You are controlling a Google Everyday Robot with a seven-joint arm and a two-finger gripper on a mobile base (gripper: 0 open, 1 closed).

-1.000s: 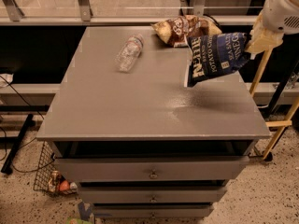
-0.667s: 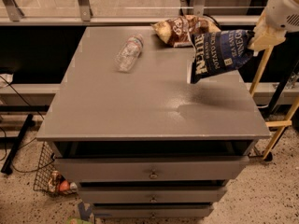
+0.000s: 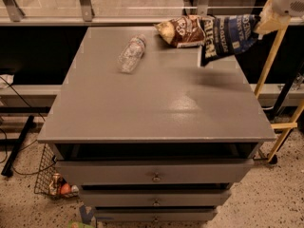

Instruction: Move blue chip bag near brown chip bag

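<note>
The blue chip bag (image 3: 227, 37) hangs in the air above the table's far right corner, held at its right end by my gripper (image 3: 264, 23), which comes in from the upper right and is shut on it. The bag's left end droops and reaches right beside the brown chip bag (image 3: 181, 31), which lies on the grey table (image 3: 156, 103) at the far edge. The blue bag casts a shadow on the tabletop below it.
A clear plastic bottle (image 3: 131, 53) lies on its side at the table's far left-centre. Drawers (image 3: 154, 175) are under the front edge. A yellow stand (image 3: 274, 61) is to the right, and a wire basket (image 3: 50, 179) sits on the floor at left.
My gripper has carried the blue chip bag toward the far edge, so its left end now sits next to the brown chip bag. The bottle and brown bag have not moved.
</note>
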